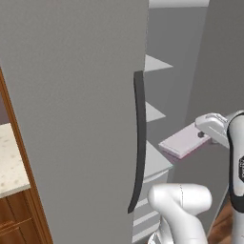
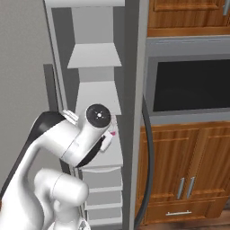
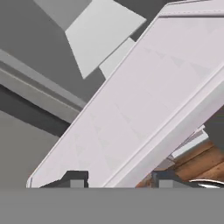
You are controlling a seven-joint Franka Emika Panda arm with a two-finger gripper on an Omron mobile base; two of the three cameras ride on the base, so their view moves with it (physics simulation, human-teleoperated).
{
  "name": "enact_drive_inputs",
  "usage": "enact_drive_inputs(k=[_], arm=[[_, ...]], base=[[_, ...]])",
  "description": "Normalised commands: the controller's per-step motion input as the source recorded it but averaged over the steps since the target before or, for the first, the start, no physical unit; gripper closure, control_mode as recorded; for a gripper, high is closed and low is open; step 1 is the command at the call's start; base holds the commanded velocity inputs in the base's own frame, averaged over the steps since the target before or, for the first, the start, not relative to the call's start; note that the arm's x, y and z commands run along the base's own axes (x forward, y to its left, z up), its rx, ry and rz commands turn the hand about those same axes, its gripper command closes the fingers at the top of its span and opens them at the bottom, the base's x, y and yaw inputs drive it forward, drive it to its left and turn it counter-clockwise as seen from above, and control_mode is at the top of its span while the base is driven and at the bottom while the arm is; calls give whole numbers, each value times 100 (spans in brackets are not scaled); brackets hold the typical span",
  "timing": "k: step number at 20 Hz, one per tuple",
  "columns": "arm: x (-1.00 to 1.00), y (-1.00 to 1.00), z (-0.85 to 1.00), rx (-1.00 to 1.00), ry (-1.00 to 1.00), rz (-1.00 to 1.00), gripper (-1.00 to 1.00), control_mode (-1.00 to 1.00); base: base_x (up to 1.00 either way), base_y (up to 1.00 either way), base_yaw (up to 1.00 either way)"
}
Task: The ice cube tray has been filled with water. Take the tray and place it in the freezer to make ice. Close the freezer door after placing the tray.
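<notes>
The gripper [image 3: 117,178] has its jaws clamped on the ice cube tray [image 1: 183,140]. It's held level, poking into the open freezer [image 1: 162,102] just above a white shelf [image 1: 155,162].

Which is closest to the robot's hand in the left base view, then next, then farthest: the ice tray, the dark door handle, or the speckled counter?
1. The ice cube tray: held in the gripper, by the open freezer's shelves.
2. The dark curved handle: on the freezer door's edge, left of the tray.
3. The speckled counter: far left edge of the picture.
</notes>
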Motion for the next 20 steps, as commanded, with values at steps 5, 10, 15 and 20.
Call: enact_drive_inputs(k=[5, 10, 15, 20], arm=[[22, 0, 1, 0, -12, -25, 100, -100], [18, -11, 3, 4, -1, -13, 100, -100], [28, -7, 0, 7, 0, 0, 100, -100], [32, -2, 0, 7, 0, 1, 100, -100]], base=[[0, 0, 0], [0, 0, 0], [0, 0, 0], [0, 0, 0]])
